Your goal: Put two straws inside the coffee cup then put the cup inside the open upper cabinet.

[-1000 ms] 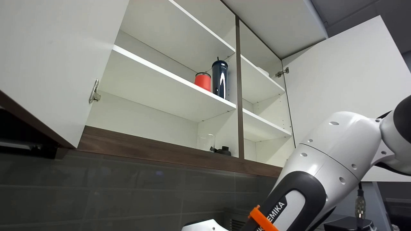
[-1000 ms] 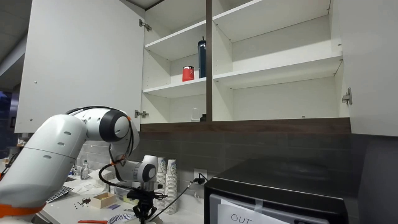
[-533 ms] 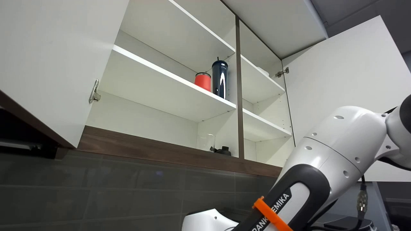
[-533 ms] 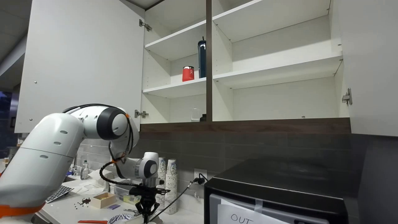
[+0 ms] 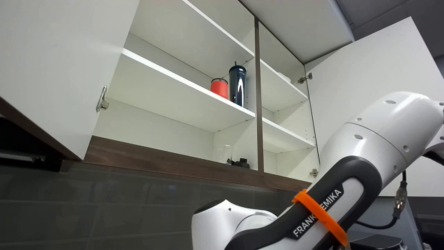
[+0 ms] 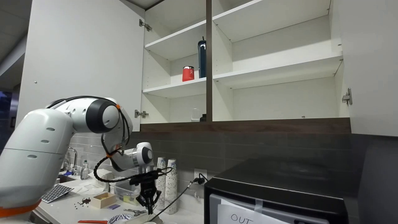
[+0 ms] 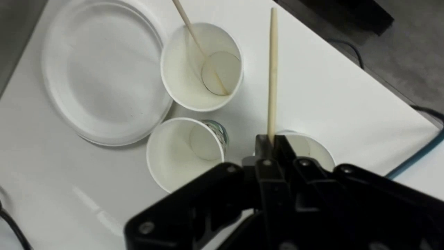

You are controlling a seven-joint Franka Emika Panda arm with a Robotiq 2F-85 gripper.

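Note:
My gripper (image 7: pixel 272 142) is shut on a pale wooden straw (image 7: pixel 273 76), which sticks out past the fingertips. In an exterior view the gripper (image 6: pixel 150 210) points down above the counter. In the wrist view, one white cup (image 7: pixel 185 78) stands with a straw (image 7: pixel 199 44) leaning inside it. A second white cup (image 7: pixel 173 156) shows a green-grey pattern on its side and no straw. A third cup (image 7: pixel 317 151) is partly hidden behind the fingers. I cannot tell which is the coffee cup. The upper cabinet (image 5: pixel 156 119) stands open in both exterior views (image 6: pixel 279 99).
A white plate (image 7: pixel 107 66) lies beside the cups. Stacked paper cups (image 6: pixel 172 189), a cable (image 6: pixel 183 190) and a black microwave (image 6: pixel 273 189) are near the arm. The cabinet holds a red cup (image 6: pixel 188 74), a dark blue bottle (image 6: pixel 202 59) and a clear glass (image 5: pixel 222 153).
The arm and gripper have risen from the counter, and the forearm has swung back and up. The cabinet and its contents have not moved.

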